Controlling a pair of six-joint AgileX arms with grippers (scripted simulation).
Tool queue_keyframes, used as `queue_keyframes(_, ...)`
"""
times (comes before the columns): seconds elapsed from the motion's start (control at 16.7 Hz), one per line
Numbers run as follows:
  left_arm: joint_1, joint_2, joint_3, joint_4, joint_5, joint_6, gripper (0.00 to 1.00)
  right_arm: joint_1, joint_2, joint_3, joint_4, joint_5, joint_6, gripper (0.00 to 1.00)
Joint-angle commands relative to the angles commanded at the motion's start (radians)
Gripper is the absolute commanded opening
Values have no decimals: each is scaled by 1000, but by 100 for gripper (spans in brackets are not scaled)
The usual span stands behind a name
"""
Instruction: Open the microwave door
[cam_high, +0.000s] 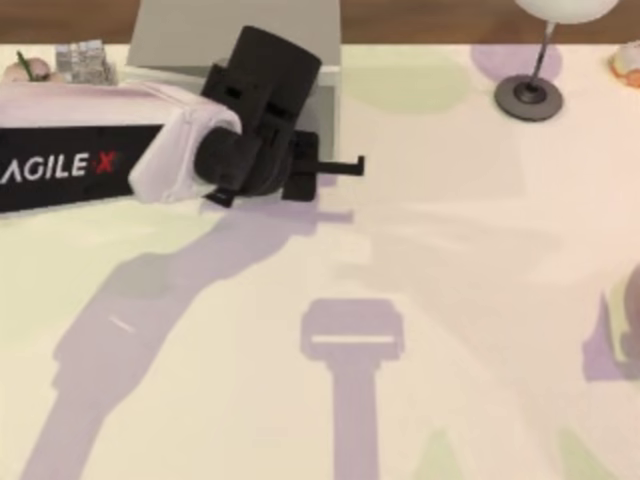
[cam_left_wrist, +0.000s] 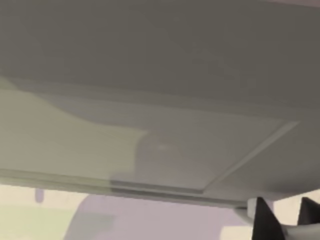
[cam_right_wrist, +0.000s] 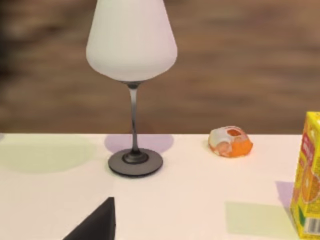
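Note:
The microwave (cam_high: 230, 30) stands at the back left of the table, and only its flat grey top and light right edge show. My left arm reaches in from the left across its front, its gripper (cam_high: 350, 168) at the right part of the front. In the left wrist view the microwave door (cam_left_wrist: 165, 135) fills the frame, its grey window very close. Two dark fingertips (cam_left_wrist: 265, 222) of my left gripper (cam_left_wrist: 286, 219) stand close together around a light handle bar (cam_left_wrist: 242, 215) at the door's edge. Of my right gripper only one dark finger (cam_right_wrist: 100, 222) shows, low over the table.
A wine glass (cam_high: 528, 95) (cam_right_wrist: 132, 50) stands at the back right. An orange-and-white object (cam_right_wrist: 230, 141) lies beyond it, and a yellow juice carton (cam_right_wrist: 307, 175) is near the right edge. A small silvery block (cam_high: 80, 58) sits at the back left.

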Motion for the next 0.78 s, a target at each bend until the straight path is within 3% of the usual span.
queue_keyframes(0.42,0,0,0,0,0,0,0,0,0,0,0,0,0,100)
queue_keyframes(0.78,8,-32,-36,25,34,40,0,0,0,0,0,0,0,100)
